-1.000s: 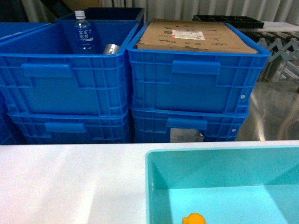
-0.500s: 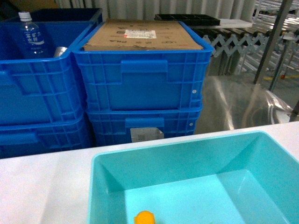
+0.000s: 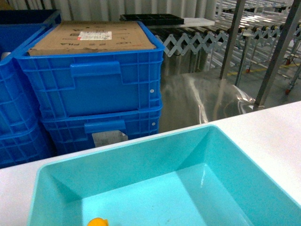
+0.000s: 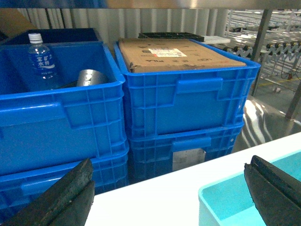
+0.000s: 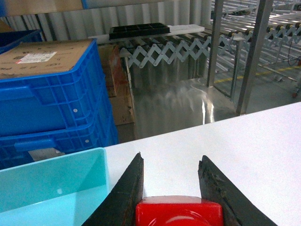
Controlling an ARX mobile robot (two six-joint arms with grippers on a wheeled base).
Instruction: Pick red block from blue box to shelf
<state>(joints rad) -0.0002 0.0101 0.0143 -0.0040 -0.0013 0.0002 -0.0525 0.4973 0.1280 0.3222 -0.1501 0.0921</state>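
The red block sits between the two dark fingers of my right gripper, which is shut on it well above the white tabletop. The light blue box stands on the table, and its right corner lies left of that gripper. My left gripper hangs open over the table with nothing in it, the box's corner by its right finger. Shiny steel posts of the shelf rise behind the table at the right. Neither gripper shows in the head view.
An orange-yellow toy lies in the light blue box. Stacked dark blue crates stand behind the table, one holding a cardboard box, another a water bottle. A folding roller conveyor stands further back.
The head view has swung to the right: the blue crates slid left, the bottle left the view, the light blue box fills more of the frame, and steel posts appeared at the right.
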